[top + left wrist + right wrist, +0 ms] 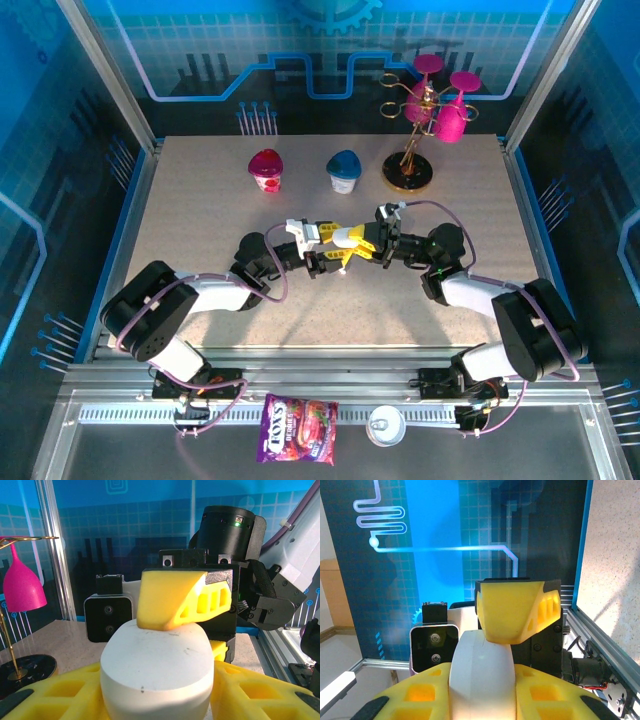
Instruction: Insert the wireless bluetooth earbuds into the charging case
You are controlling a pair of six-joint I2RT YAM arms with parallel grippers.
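Tabletop (pixel 200 230), white case (pixel 155 672) pinched between yellow fingers (pixel 55 695)

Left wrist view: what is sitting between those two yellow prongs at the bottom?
A white charging case sits between the yellow fingers of the left tool, touching both; the left wrist view shows it.

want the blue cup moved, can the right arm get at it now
Probably not yet: the right claw is shut on the case; otherwise the way to the blue cup looks free.
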